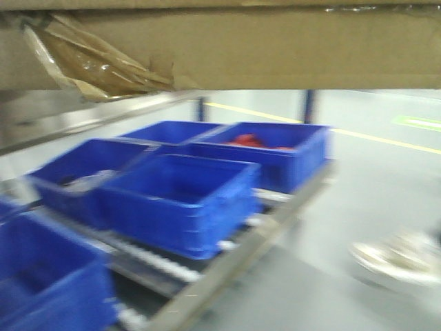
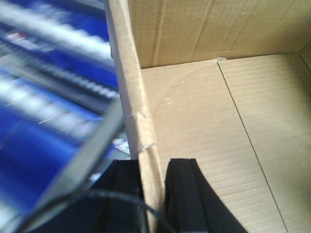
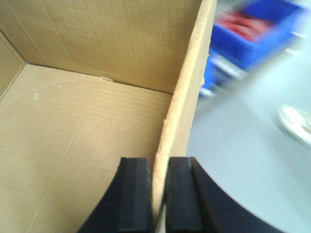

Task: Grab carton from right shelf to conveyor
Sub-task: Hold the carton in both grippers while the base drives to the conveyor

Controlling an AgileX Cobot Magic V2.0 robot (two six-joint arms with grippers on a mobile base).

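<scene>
Black-padded left gripper (image 2: 153,194) and right gripper (image 3: 158,194) each pinch a side wall of the large, empty tan corrugated cardboard carton (image 1: 275,48), held above the blue plastic bins (image 1: 179,200); probably light but bendy, so wall-edge grips suit it.

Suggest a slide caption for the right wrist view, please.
Right gripper pinching a side wall of the open carton, a blue bin blurred beyond.
</scene>
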